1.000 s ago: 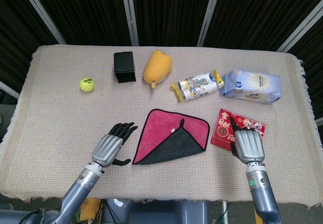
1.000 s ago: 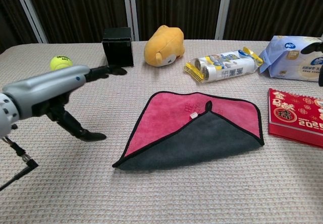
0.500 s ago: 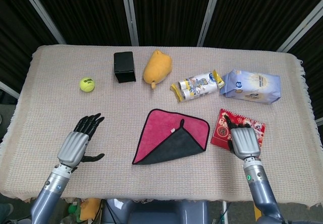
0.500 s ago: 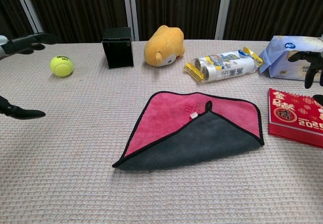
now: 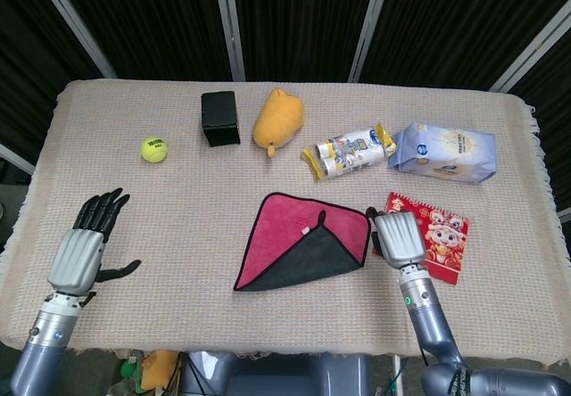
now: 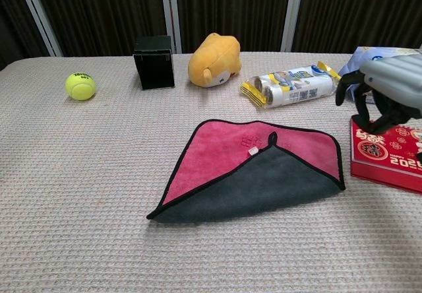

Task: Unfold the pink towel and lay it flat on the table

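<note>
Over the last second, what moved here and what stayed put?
The left robot hand drew back from beside the pink towel to the table's left edge, holding nothing. The right robot hand slid left over the red booklet toward the towel's right edge. Towel, still folded, and other items stayed.

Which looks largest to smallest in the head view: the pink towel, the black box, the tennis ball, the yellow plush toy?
1. pink towel, clearly the largest.
2. yellow plush toy.
3. black box, close to the toy in size, so these two are unsure.
4. tennis ball, the smallest.
</note>
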